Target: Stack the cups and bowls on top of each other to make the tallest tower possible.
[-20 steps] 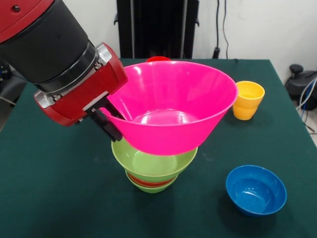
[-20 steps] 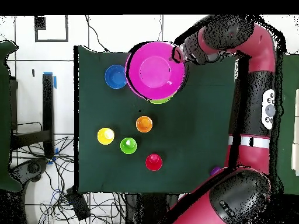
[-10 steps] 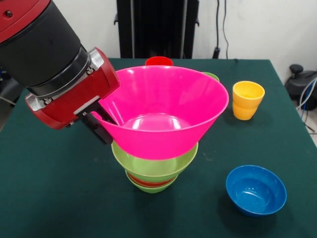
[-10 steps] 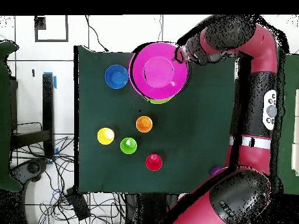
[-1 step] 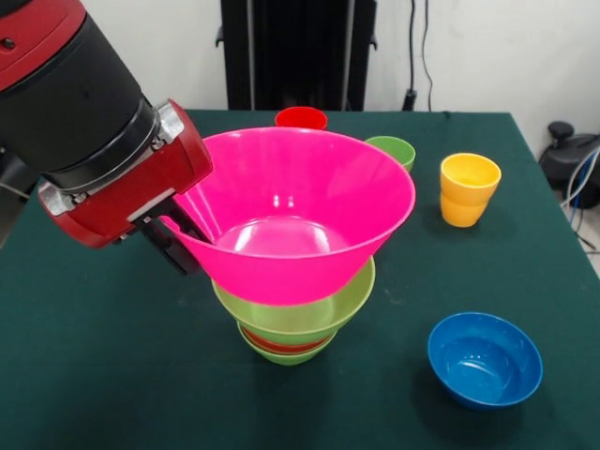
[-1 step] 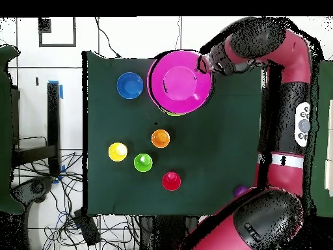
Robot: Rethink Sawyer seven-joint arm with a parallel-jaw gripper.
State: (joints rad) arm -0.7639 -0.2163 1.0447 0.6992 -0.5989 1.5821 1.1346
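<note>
Hand (image 5: 178, 246) clamped on pink bowl (image 5: 291, 211) rim, bowl tilted in the air above green bowl (image 5: 292, 314); blue bowl (image 5: 485, 359) empty, apart.

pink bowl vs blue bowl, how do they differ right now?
Size: the pink bowl is far wider and deeper than the blue bowl. Support: pink is held up by the hand above the green bowl of the stack; blue sits on the table. Contact: the hand grips the pink bowl's rim; nothing touches blue. Pose: pink is tilted, blue is level. Both are open side up and empty.
</note>
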